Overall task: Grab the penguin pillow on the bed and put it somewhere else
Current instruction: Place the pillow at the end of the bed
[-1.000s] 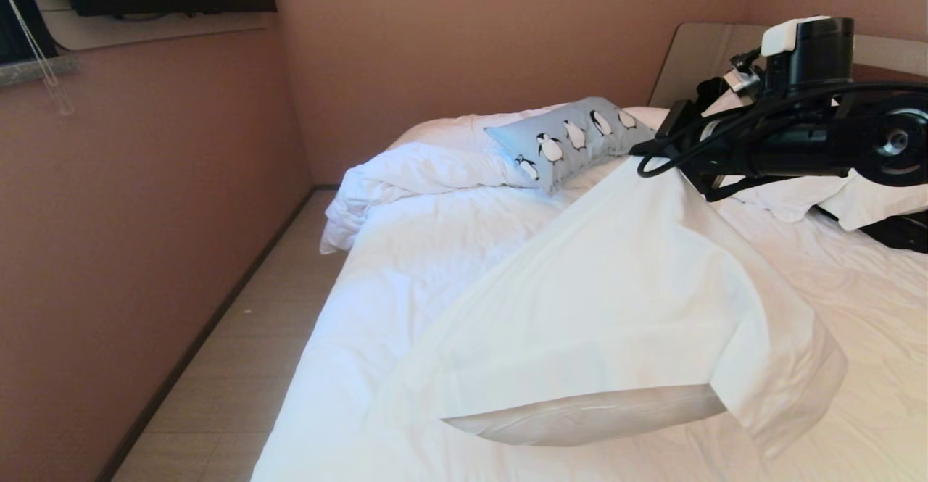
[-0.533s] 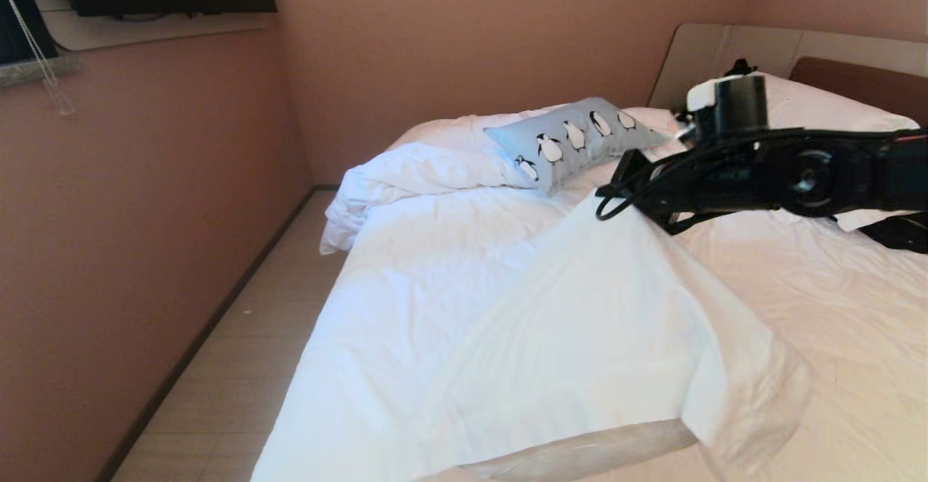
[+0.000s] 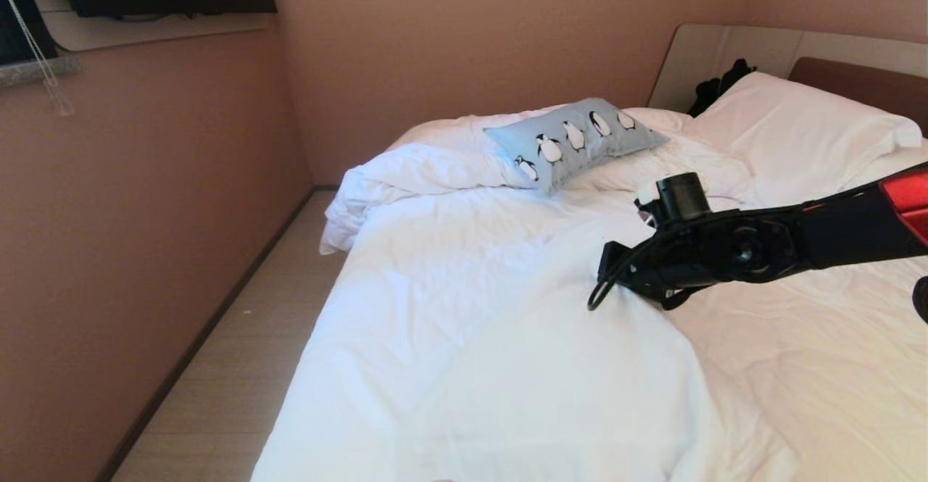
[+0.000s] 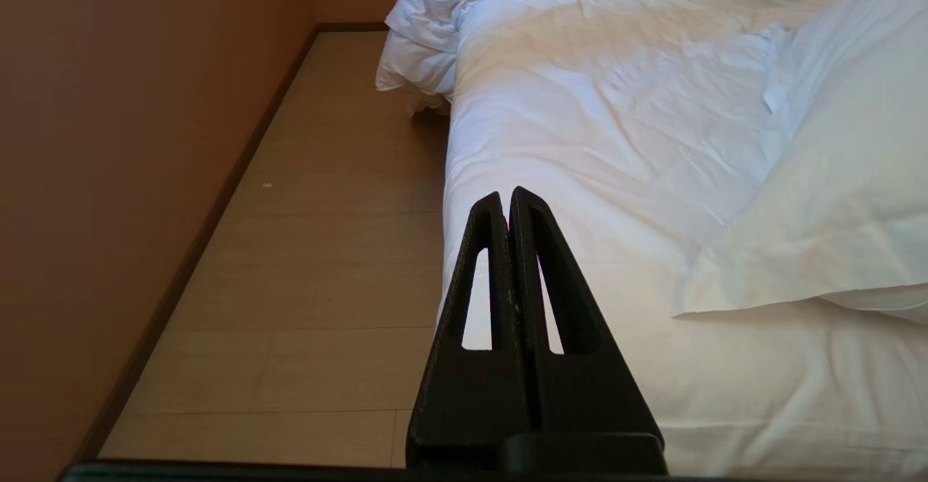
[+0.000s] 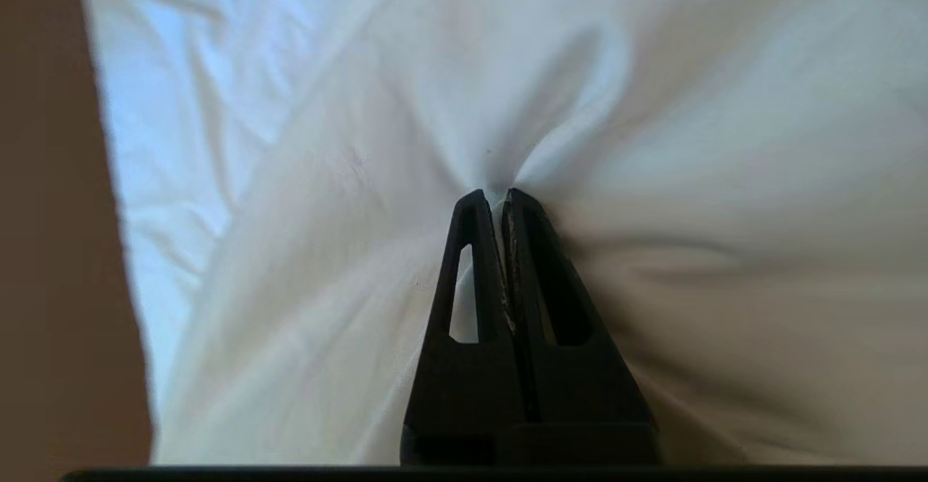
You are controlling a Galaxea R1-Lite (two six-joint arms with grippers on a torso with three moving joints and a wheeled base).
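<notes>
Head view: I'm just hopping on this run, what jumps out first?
The right gripper, over the middle of the bed, is shut on a pinch of white pillow fabric, not the target. The penguin pillow lies untouched near the headboard end. The left gripper is shut, empty, by the bed's edge.

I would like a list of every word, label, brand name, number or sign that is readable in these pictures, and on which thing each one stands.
There is none to read in any view.
The penguin pillow carries only penguin pictures, no letters.
The white pillow has a small tag at its edge; nothing on it can be read.
The bed, the walls and the robot arm show no writing.
</notes>
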